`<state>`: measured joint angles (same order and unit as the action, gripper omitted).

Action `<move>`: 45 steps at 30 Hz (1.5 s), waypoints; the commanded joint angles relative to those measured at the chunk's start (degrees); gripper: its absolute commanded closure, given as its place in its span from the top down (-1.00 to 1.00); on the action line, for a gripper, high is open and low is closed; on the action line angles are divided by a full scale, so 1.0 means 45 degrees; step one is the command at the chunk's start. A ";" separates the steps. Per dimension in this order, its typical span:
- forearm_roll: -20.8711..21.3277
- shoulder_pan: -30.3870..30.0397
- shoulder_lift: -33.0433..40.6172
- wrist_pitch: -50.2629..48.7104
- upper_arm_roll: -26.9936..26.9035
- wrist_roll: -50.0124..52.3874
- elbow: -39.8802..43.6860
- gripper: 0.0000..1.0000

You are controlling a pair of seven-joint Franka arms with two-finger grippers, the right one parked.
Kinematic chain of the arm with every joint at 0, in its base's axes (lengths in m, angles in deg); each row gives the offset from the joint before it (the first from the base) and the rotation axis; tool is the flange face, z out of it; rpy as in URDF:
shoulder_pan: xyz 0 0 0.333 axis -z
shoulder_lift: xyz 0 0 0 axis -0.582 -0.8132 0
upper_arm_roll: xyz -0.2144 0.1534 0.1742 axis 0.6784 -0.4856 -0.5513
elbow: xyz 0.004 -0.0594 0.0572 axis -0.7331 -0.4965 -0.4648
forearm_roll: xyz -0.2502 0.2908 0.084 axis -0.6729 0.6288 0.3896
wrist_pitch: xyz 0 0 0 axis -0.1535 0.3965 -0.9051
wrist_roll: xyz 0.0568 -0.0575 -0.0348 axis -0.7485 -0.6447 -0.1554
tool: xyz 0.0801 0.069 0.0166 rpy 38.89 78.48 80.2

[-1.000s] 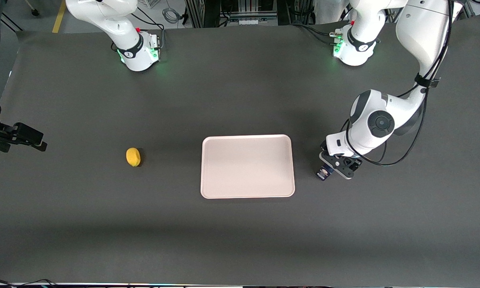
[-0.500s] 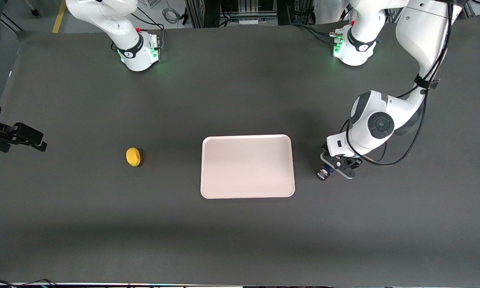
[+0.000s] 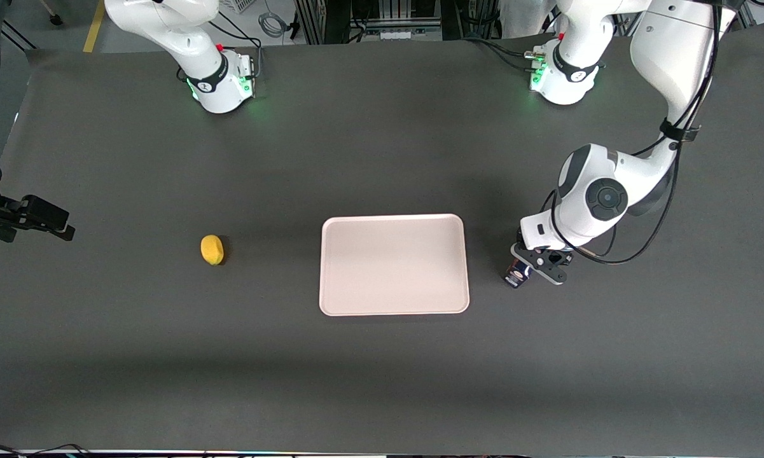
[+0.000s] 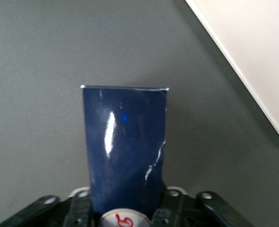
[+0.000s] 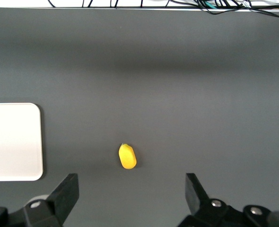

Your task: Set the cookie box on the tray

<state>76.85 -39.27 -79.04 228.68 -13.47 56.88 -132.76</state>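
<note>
Dark table mostly bare around the work spot. Small yellow lump lying alone toward the parked arm's end of the table, well apart from everything else and about as near the front camera as the tray's middle; also seen from the right wrist view, apart from the tray's corner.

Nothing standing between the cookie box and the tray: only a strip of bare table.

Pale pink tray flat at the table's middle, rounded corners, low rim, nothing in it. One rim edge and rounded corner visible from the left wrist view, near the box but not touching it.

Cookie box off the tray, just beside the tray's short edge, at the working arm's end. Dark navy, glossy, with a slight crease on the face shown and a bit of the white-and-red round logo at the end nearest the wrist camera.

Left gripper right at the box, clamped on its two narrow sides, the box's length reaching out past the jaws over the table.
</note>
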 commanded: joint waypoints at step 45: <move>-0.1953 0.2495 0.1914 -0.8741 -0.0058 0.8590 0.7801 -0.77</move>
<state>68.42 -32.08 -69.57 190.73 -13.23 85.89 -100.06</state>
